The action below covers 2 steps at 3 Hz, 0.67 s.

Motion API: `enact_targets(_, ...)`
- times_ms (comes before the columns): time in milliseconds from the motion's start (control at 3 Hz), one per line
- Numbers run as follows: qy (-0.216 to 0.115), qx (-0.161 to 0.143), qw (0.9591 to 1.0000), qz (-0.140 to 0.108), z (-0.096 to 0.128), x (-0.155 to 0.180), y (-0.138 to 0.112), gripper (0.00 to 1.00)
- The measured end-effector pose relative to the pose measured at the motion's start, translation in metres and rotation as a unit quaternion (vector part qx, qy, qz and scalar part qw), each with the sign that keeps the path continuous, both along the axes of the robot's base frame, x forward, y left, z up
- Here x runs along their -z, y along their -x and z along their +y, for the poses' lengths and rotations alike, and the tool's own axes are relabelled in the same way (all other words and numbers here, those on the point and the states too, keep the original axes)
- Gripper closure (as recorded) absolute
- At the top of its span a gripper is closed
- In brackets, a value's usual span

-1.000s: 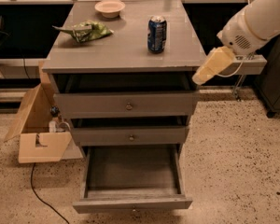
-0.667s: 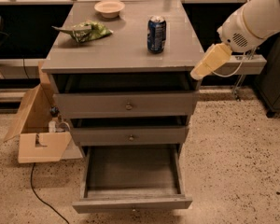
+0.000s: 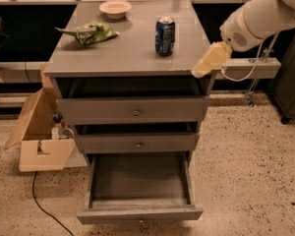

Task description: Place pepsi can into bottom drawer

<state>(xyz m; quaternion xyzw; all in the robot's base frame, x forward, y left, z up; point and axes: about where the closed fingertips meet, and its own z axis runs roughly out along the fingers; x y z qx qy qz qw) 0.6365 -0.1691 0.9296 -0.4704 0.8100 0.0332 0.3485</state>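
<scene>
The pepsi can [image 3: 165, 36], dark blue with a silver top, stands upright on the grey cabinet top [image 3: 128, 48], right of centre. The bottom drawer [image 3: 139, 191] is pulled out and its flat floor is bare. My gripper [image 3: 210, 61], with cream-coloured fingers, hangs from the white arm [image 3: 263, 16] at the cabinet's right front corner, to the right of the can and a little nearer the front edge, not touching it. It holds nothing that I can see.
A green foil snack bag [image 3: 88, 33] and a small cream bowl [image 3: 115, 8] lie on the back left of the cabinet top. Two upper drawer fronts with knobs [image 3: 135, 112] stand slightly ajar. A cardboard box [image 3: 42, 134] and a cable sit on the floor at left.
My gripper and arm have shifted a little to the left, closer to the cabinet's right edge. The can has not moved.
</scene>
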Motion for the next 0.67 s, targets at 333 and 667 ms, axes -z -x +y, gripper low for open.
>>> enact_targets(333, -0.037, -0.014, 0.9989, -0.027, 0.033, 0.006, -0.047, 0.0)
enact_targets(667, -0.077, -0.014, 0.9962, -0.037, 0.062, 0.017, -0.088, 0.0)
